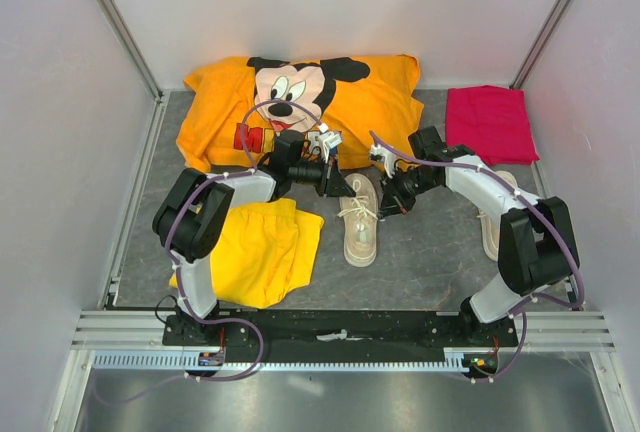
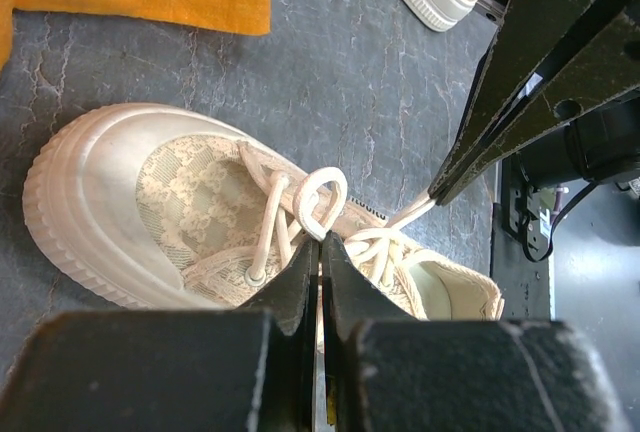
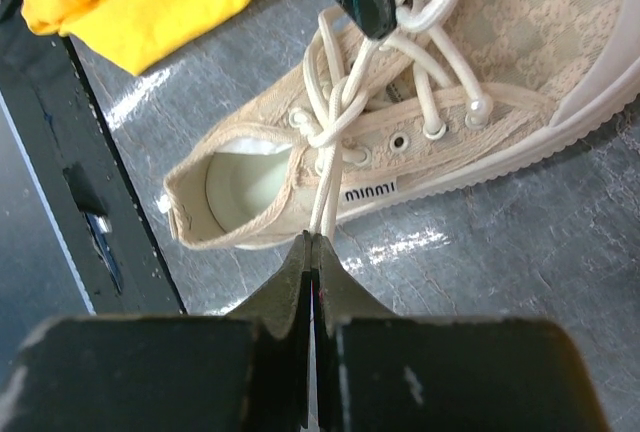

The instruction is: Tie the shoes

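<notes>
Left tool [image 1: 338, 186], right tool [image 1: 386, 200] at sneaker laces [image 1: 358, 212].

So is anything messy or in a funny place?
A bit: the second shoe lies off to the right, half hidden under the right arm, away from the shoe being tied. The Mickey shirt is rumpled.

Second shoe [image 1: 489, 237] partly behind right arm [image 1: 480, 184]

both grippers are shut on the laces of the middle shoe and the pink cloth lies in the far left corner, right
Not quite: the pink cloth lies in the far right corner, as the top view shows. The rest holds: the left gripper and the right gripper are both shut on the laces of the middle shoe.
</notes>
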